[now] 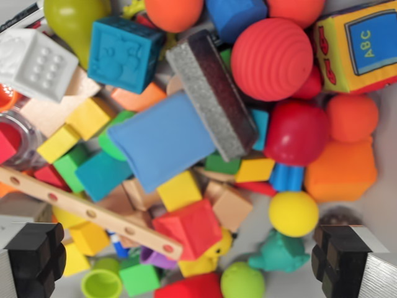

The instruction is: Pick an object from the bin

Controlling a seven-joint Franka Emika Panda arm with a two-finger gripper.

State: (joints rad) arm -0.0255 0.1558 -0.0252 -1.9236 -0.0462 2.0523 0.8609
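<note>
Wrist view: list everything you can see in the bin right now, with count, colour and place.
Ridged ball: 1, red, upper right.
Smooth ball: 1, yellow, lower right.
ABC soft cube: 1, yellow and blue, top right corner.
Embossed cube: 1, teal, upper left.
Studded cube: 1, white, far left.
Eraser block: 1, grey with dark edge, centre, tilted.
Pillow block: 1, blue, centre.
Wooden strip with holes: 1, tan, lower left, diagonal.
Red cube: 1, red, lower centre.
Small blocks: many, mixed colours, too cluttered to count.
Gripper: 1, black pads at both bottom corners, jaws open above the pile.
</note>
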